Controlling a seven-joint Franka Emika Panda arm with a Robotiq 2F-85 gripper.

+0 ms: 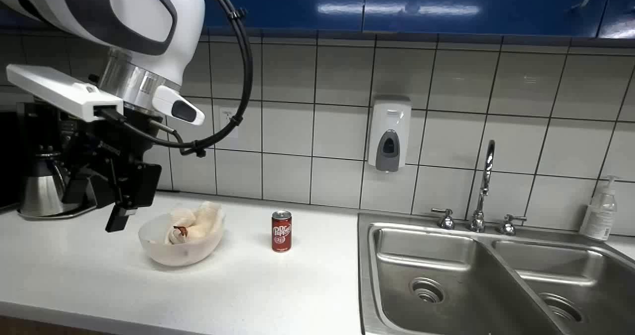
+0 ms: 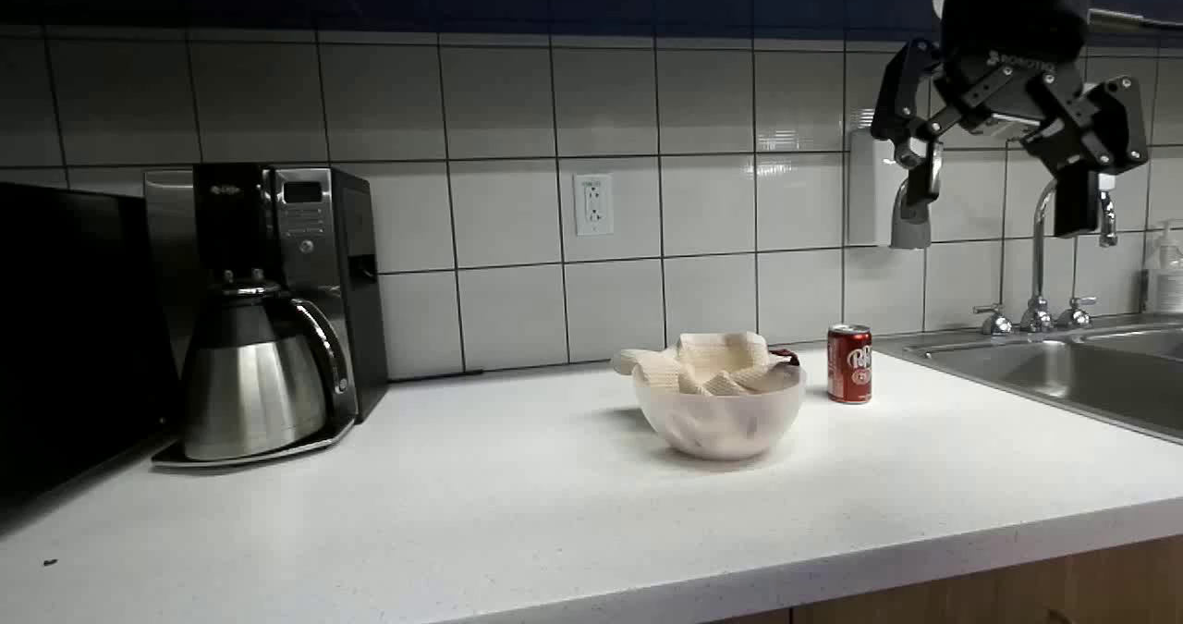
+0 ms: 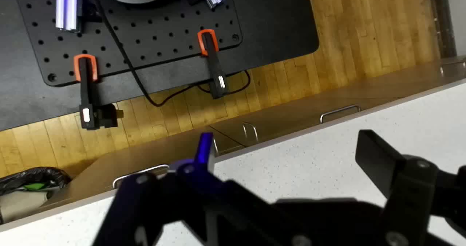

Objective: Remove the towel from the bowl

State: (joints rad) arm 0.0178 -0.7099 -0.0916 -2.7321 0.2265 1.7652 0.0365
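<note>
End effector (image 2: pixel 1000 201) gapes wide, holds nothing. Towel (image 2: pixel 713 363) sits bunched in bowl (image 2: pixel 723 432) on counter (image 2: pixel 481 513), pokes over left rim in an exterior view. Likely light, soft, floppy; best pinch raised fold, clear of rim.

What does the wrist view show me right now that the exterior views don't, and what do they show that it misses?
Wrist view only: two orange-tipped clamps, the black perforated plate and the wooden floor.

Exterior views only: the bowl with the towel in it, the red soda can, the sink and the coffee maker.

Shared: the gripper, open and holding nothing, and the white countertop.
</note>
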